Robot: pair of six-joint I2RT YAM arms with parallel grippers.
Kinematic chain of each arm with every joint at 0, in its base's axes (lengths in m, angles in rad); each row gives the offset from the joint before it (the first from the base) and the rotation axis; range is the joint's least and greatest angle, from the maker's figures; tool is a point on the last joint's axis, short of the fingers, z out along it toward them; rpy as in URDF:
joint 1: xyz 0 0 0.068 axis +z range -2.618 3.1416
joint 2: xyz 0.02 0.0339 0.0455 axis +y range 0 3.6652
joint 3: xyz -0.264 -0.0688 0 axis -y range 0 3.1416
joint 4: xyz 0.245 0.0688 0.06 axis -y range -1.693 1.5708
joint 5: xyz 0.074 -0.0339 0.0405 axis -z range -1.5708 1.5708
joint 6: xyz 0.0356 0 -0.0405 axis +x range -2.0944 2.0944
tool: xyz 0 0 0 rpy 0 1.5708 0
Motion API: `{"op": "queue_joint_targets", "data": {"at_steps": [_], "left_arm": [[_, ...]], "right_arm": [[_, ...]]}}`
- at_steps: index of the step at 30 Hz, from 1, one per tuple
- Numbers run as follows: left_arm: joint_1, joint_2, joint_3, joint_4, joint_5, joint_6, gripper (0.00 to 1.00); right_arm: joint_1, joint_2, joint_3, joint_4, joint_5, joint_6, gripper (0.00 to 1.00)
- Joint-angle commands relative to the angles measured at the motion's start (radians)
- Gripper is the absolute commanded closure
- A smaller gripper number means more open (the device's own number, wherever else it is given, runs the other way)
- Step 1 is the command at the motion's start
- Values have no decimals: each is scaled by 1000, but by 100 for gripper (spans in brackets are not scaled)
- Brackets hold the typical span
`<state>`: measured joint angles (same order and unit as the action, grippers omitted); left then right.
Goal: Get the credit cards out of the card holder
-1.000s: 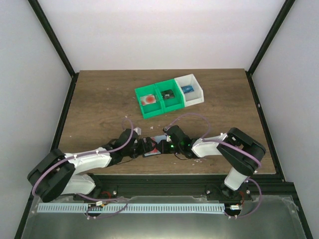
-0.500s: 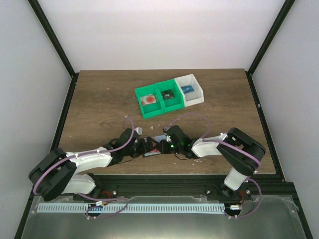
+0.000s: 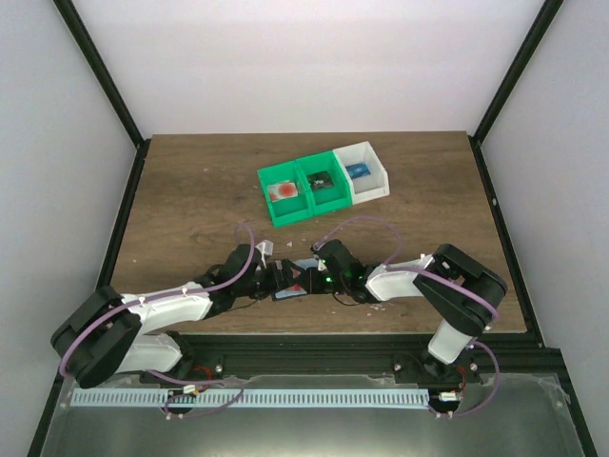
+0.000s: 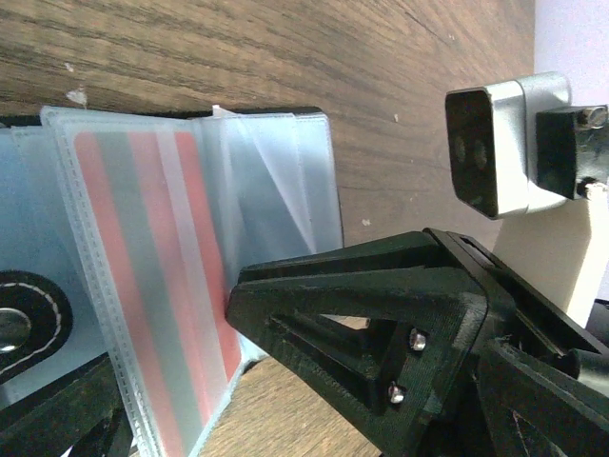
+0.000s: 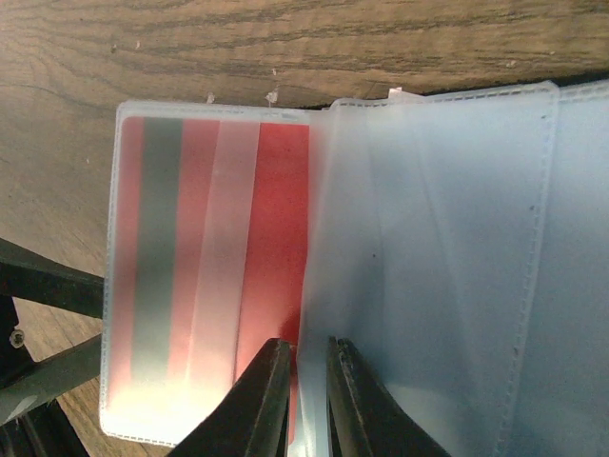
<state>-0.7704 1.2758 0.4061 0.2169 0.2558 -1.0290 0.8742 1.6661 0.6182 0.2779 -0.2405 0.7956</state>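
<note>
At the desk (image 3: 190, 190) front, right jaws pinch the card holder (image 5: 447, 238), nearly closed; left jaws gape wide, seemingly touching its sleeve.

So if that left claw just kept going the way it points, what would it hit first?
The left gripper would probably first meet the card holder, at the clear sleeve holding the red credit card; that sleeve lies between its open fingers. Whether a fingertip touches it is unclear.

Far on the desk (image 3: 190, 190), a red item (image 3: 284, 190) is held in the left green bin (image 3: 293, 214), a dark item (image 3: 321, 180) in the middle green bin (image 3: 332, 203), a blue item (image 3: 357, 171) in the right white bin (image 3: 373, 191).
</note>
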Motion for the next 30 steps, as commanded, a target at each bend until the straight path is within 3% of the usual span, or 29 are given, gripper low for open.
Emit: {"op": "queue_joint_targets", "data": {"at_steps": [1,7,14,19,30], "left_arm": [[-6,-15,35,33,22,14,3],[-8,-1,43,29,25,25,4],[-8,-99,104,-223,-126,65,4],[-8,-119,54,-174,-72,5,4],[-8,-8,57,-164,-52,13,4]], "right_arm": [[32,44,-29,-66,-22,5,86],[32,41,-29,-67,-22,6,86],[32,30,-35,-74,-13,7,86],[32,30,-36,-73,-11,7,86],[32,20,-39,-78,-8,7,86]]}}
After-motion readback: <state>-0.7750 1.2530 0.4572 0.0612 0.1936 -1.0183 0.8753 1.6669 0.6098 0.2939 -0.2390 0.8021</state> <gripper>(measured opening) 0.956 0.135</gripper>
